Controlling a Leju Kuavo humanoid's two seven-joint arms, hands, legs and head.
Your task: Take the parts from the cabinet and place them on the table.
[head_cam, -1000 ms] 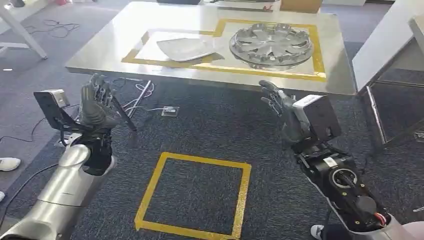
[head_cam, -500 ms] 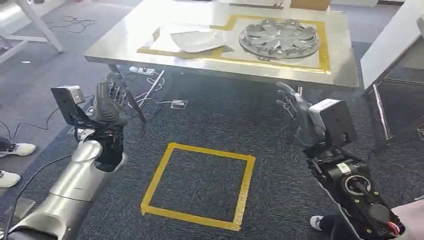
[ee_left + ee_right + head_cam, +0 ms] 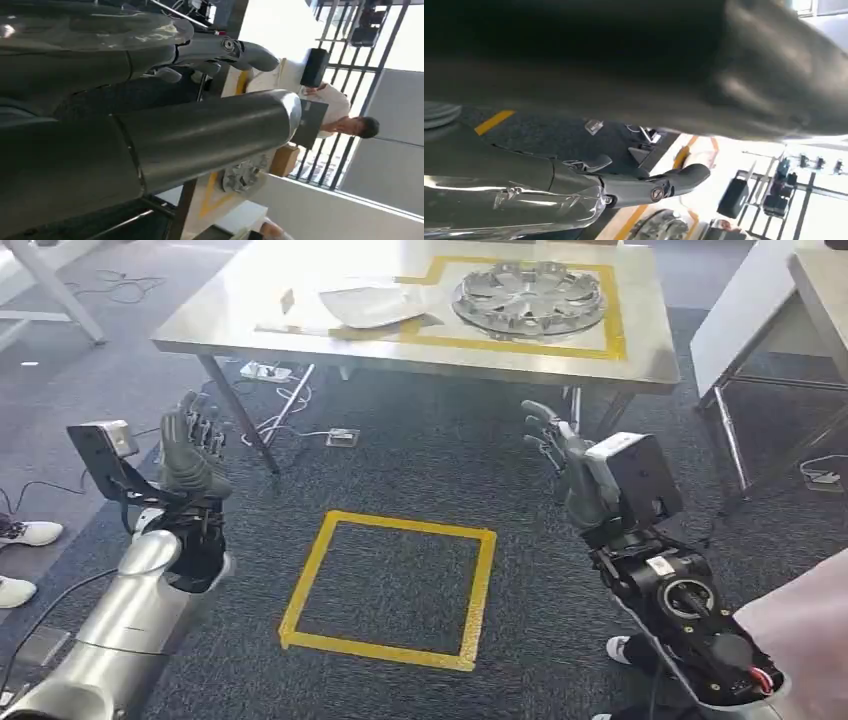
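Note:
A silver wheel cover [image 3: 528,302] lies on the steel table [image 3: 250,325] inside a yellow tape outline, with a flat silvery panel part [image 3: 370,306] to its left. The wheel cover [image 3: 244,176] is seen past the thumb in the left wrist view too. My left hand [image 3: 190,448] is raised over the carpet in front of the table's left leg, fingers spread, holding nothing. My right hand [image 3: 566,458] is raised level with it on the right, fingers apart and empty. Both hands are well short of the table edge.
A yellow tape square [image 3: 390,585] marks the dark carpet between my arms. Cables and a power strip [image 3: 262,371] lie under the table. A white stand [image 3: 760,350] is at the right. Shoes [image 3: 28,533] of a person are at the left edge; a person [image 3: 340,117] stands beyond the table.
The camera has moved back and swayed; the table sits higher and farther in the picture. Both hands stay raised and empty throughout.

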